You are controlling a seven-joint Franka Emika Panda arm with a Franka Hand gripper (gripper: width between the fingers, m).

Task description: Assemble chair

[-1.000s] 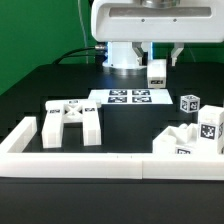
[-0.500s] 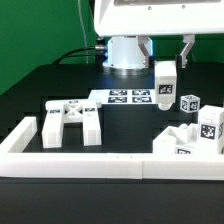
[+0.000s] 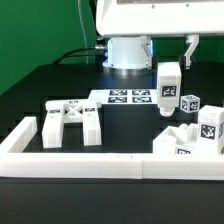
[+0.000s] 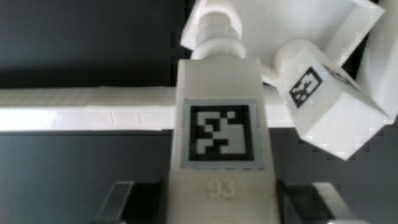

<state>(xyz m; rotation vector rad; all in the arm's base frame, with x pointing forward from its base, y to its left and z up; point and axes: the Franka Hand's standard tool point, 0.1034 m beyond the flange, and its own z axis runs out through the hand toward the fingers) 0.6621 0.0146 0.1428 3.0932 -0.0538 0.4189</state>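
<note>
So the gripper [image 4: 217, 196] is pinched narrow on the leg [image 3: 168, 87], with a dark finger showing on each side of it in the wrist view. The leg hangs upright over the table [image 3: 120, 130], just off the marker board [image 3: 128, 97] toward the exterior view's right. The rest of the chair is loose down there: the frame [image 3: 70, 120] is well off to the exterior view's left, a small block [image 3: 190, 102] sits near the leg, and more parts [image 3: 190, 138] are bunched by the wall [image 3: 90, 162]. That cluster is my worry. If the leg comes down a bit off, I'd guess it clips the block or the bunch and shoves them around, since nothing looks fixed. The grip also seems to sit near one end, with the peg [image 4: 214, 30] at the far end, so any bump could twist the leg between the fingers. A tilted peg probably won't seat, and forcing it might just push the mating part away.
</note>
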